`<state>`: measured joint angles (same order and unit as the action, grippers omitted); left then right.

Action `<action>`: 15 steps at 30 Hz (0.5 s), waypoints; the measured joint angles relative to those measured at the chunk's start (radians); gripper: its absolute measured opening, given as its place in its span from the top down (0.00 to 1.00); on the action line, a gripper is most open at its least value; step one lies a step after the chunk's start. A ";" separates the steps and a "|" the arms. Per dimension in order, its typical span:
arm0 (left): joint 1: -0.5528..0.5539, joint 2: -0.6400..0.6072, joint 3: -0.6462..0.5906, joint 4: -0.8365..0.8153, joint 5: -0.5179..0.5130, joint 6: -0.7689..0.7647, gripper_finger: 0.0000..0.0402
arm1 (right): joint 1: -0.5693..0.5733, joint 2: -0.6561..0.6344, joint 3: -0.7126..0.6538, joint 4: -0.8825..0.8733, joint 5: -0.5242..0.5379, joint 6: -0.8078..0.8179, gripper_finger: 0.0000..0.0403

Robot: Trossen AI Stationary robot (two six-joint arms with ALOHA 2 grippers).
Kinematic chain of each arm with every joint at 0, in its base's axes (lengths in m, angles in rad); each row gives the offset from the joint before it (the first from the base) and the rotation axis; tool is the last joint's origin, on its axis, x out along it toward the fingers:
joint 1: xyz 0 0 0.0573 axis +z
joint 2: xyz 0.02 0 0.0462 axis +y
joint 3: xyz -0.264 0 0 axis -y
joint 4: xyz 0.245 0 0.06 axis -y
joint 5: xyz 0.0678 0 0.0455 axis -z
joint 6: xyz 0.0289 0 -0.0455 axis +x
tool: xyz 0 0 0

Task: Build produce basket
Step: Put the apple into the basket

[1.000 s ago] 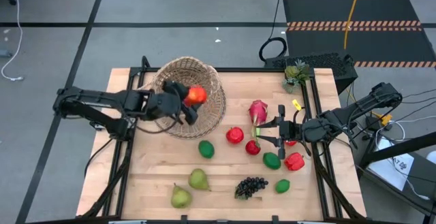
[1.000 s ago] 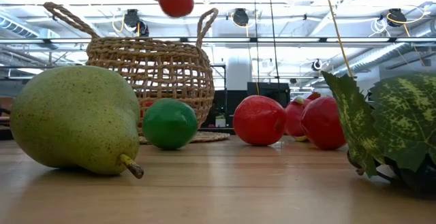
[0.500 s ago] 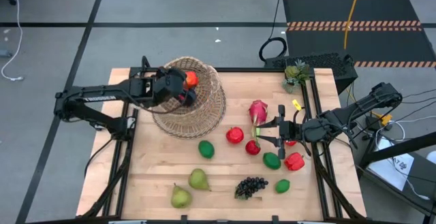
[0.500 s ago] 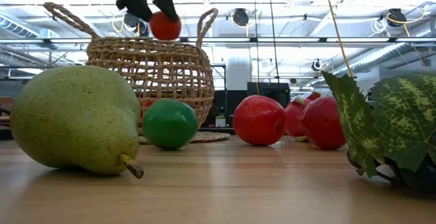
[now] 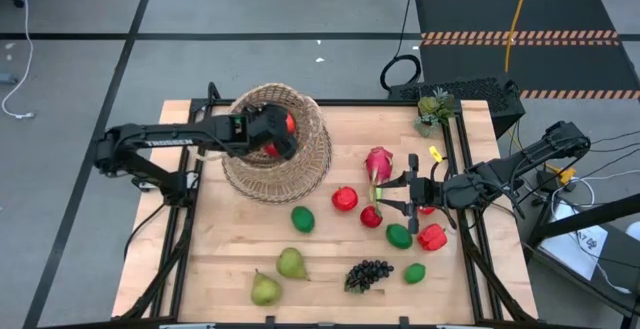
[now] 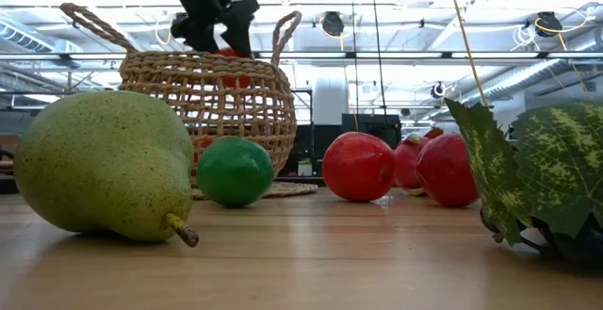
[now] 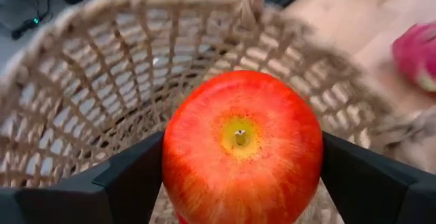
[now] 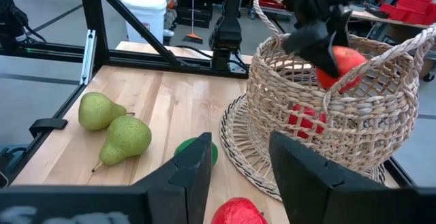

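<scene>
High view — left gripper (image 5: 277,134) over the basket (image 5: 300,174), pinching a red apple (image 5: 288,124)
Left wrist view — apple gripped at its sides, looks smooth, hard, probably light and slippery
Right wrist view — right gripper (image 8: 235,159) parted, idle near the produce

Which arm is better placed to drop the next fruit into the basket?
Left. The left gripper already holds a red apple over the basket. The right gripper sits open among loose fruit, away from the basket.
</scene>
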<state>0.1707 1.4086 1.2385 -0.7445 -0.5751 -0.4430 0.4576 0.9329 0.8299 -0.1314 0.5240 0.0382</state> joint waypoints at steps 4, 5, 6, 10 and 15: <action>0.000 0.028 0.000 -0.015 0.000 -0.005 0.13 | 0.000 0.000 0.000 0.000 0.000 0.001 0.64; 0.000 0.032 -0.003 -0.017 0.000 -0.006 0.13 | 0.000 0.000 0.000 0.000 0.000 0.002 0.64; 0.000 0.032 -0.008 -0.011 0.000 -0.008 0.13 | 0.000 0.000 0.000 0.000 0.000 0.002 0.64; 0.002 0.033 -0.037 -0.008 -0.001 -0.030 0.13 | 0.000 0.000 0.000 -0.002 0.000 0.002 0.64; 0.016 0.033 -0.075 0.025 0.000 -0.065 0.13 | 0.000 0.000 0.000 -0.003 0.000 0.002 0.64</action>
<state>0.1869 1.4412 1.1637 -0.7190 -0.5750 -0.5079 0.4576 0.9329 0.8299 -0.1349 0.5240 0.0402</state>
